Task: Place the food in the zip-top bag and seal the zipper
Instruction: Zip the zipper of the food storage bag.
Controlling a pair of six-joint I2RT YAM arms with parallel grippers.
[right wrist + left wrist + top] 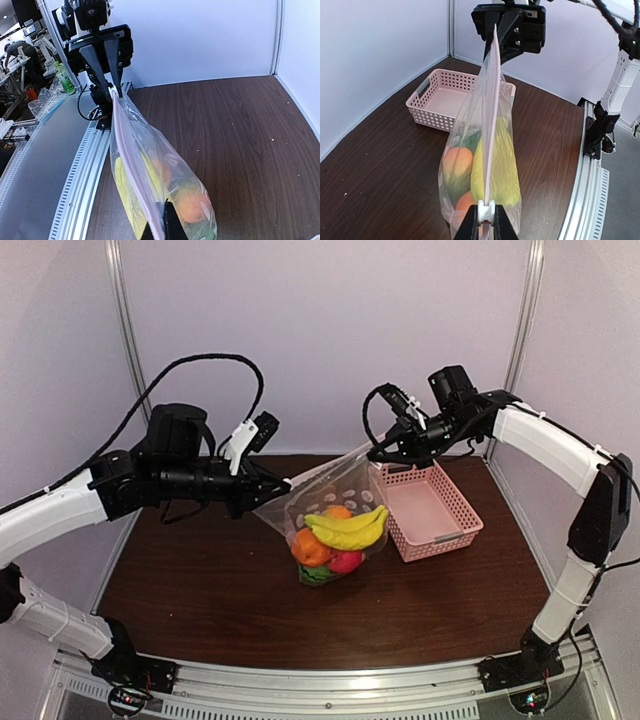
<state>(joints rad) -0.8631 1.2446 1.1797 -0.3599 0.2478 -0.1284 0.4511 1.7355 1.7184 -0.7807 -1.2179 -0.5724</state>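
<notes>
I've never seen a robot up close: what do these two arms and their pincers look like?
Both arms have white shells on the long segments and black joints. The left arm carries a long black cable arching over it; the right arm has a shorter loop. The left pincer and right pincer are black, with two tapered fingers each.

bag (335,485) clear | banana (352,530) yellow | basket (445,540) pink, latticed | pepper (316,576) seemingly green
</notes>
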